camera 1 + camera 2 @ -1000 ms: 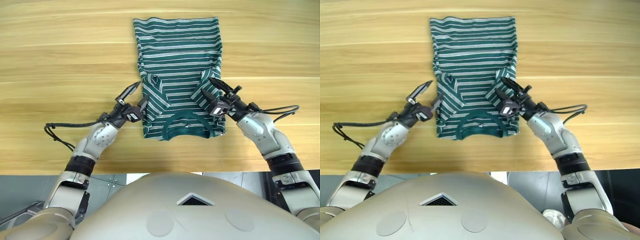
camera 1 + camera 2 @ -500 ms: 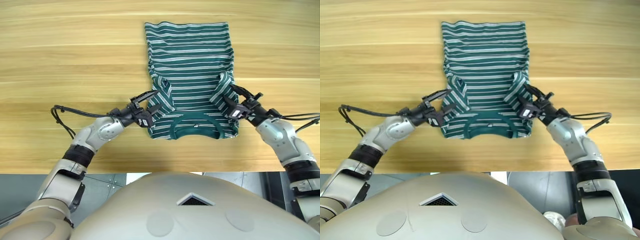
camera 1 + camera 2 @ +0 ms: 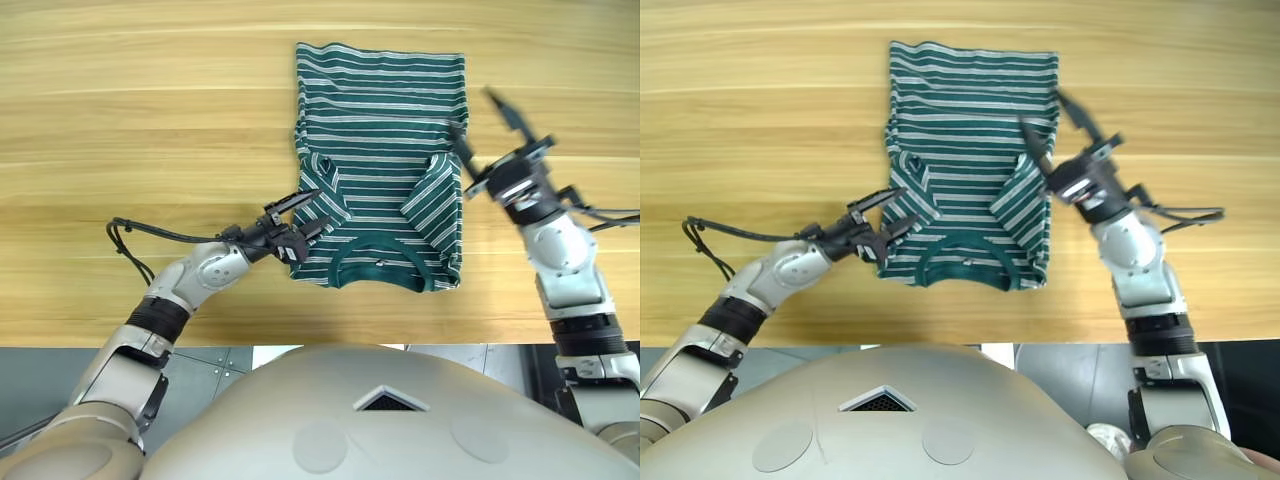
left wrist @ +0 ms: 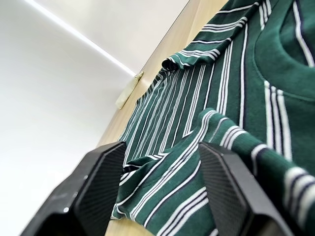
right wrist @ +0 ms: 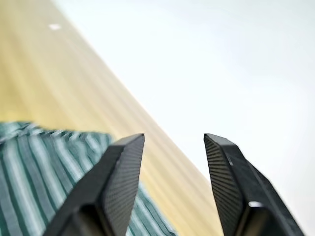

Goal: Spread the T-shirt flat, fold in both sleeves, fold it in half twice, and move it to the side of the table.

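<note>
Wood-grain table [image 3: 150,100]; striped T-shirt [image 3: 380,110] (sleeves folded in); left gripper [image 3: 316,208] agape at shoulder, right gripper [image 3: 470,113] agape, empty.

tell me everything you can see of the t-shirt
The T-shirt is dark green knit with thin white stripes. It lies flat on the table, collar toward the robot, both sleeves folded in over the chest. The open left gripper straddles its near left edge; the open right gripper hangs above its right edge.
</note>
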